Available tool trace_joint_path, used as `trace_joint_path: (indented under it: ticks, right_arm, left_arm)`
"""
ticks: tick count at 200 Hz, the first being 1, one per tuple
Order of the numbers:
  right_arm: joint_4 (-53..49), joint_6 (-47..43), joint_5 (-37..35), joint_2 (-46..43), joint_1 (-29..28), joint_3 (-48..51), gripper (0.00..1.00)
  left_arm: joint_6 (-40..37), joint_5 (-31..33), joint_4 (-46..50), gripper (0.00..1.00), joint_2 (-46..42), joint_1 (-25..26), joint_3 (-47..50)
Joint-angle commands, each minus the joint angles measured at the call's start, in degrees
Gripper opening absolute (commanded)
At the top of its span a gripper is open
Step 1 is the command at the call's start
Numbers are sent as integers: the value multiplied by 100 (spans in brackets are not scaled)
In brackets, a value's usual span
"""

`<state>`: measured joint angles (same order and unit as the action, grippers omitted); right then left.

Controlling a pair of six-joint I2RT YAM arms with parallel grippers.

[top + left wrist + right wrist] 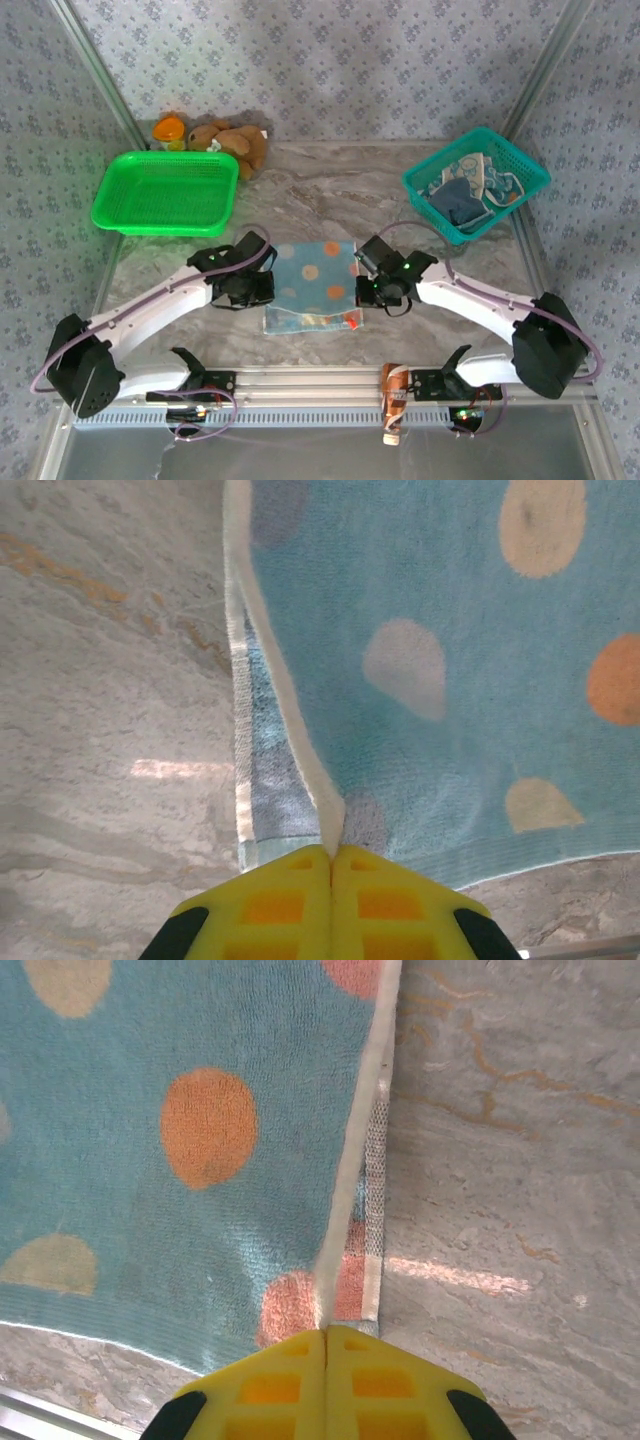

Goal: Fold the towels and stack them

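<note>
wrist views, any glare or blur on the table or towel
Left wrist: pale glare streak on the marble table, dotted towel sharp, weave visible. Right wrist: similar bright streak on the table right of the towel, no blur. Top external: soft, even light.

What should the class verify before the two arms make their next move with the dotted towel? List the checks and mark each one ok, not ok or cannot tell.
1. Left claw shut on the dotted towel at its edge: ok.
2. Right claw shut on the opposite edge: ok.
3. Both claws level with each other across the towel, judged from the top view: ok.
4. Layer underneath lies on the table, not caught in either claw: ok, as far as the wrist views show.
5. Plush toy well away from the towel: ok.
6. Other towels folded and stacked: not ok, they lie loose in the blue basket.
</note>
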<state>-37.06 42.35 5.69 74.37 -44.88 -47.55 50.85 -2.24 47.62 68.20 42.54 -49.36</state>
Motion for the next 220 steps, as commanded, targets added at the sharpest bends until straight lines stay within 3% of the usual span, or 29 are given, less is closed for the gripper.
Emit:
trace_joint_path:
  ticks: [1,103,220]
  right_arm:
    - [-536,-113,-252,-230,45,-191,0]
    - [-487,-109,-313,-424,76,-105,0]
    - [605,162,-59,333,-242,816,0]
  left_arm:
    - [-40,240,596,0,-244,12,-291]
    - [91,113,608,0,-528,5,-106]
    - [364,-576,-704,1,-93,79,1351]
